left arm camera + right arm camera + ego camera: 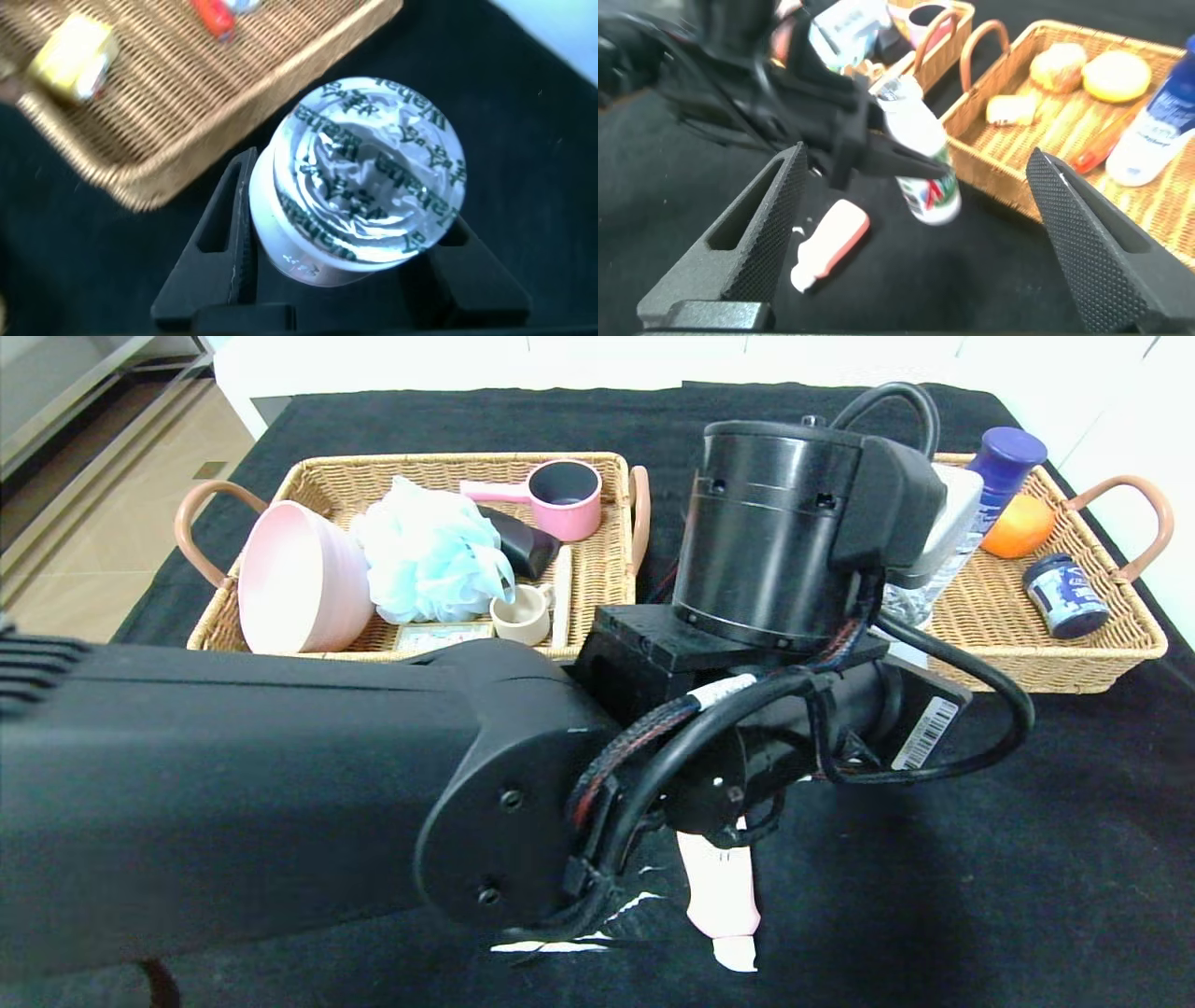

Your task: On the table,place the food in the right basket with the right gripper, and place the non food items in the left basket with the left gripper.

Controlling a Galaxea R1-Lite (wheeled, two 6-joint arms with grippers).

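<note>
Left gripper clamped on a small white bottle, centre frame above the worktop, beside the right basket. Right gripper wide open, empty. Pink tube lies lower centre. Next, I'd judge: set the bottle down, left gripper takes the tube.

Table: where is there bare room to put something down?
The table is bare in front of the right basket, to the right of the pink tube. That basket's front middle also shows open wicker. The left basket is crowded with the pink bowl, blue pouf and pink cup.
</note>
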